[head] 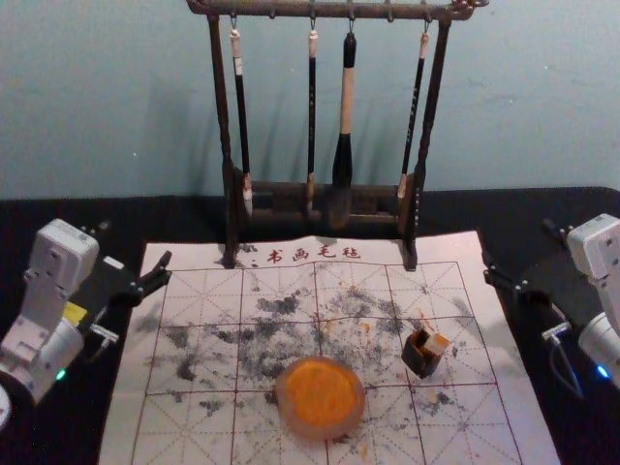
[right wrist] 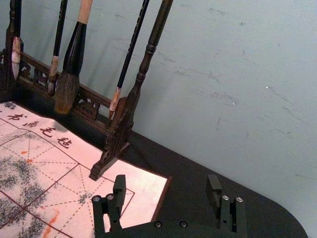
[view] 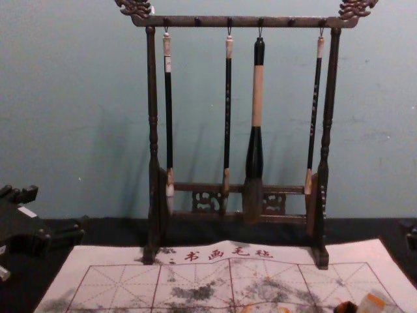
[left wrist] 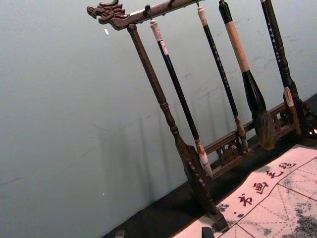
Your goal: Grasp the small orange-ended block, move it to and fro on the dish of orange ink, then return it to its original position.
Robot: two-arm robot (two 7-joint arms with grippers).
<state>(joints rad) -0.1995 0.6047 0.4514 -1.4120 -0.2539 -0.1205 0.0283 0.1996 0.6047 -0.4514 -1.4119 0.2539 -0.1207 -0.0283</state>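
Observation:
The small block [head: 437, 344], pale with an orange end, leans out of a small dark holder [head: 420, 356] on the mat's right half; in the chest view the block [view: 372, 303] shows at the bottom right. Left of the holder lies the round dish of orange ink [head: 321, 396]. My left gripper [head: 135, 246] hangs over the mat's left edge, far from both, fingers apart; its tips edge into the left wrist view [left wrist: 163, 233]. Beyond the mat's right edge is my right gripper [head: 518, 250], also open and empty, as the right wrist view [right wrist: 165, 184] confirms.
A dark wooden rack [head: 415, 194] with several hanging brushes stands across the back of the white, ink-stained mat [head: 194, 412]. Black table [view: 111, 229] surrounds the mat, and a wall rises behind the rack.

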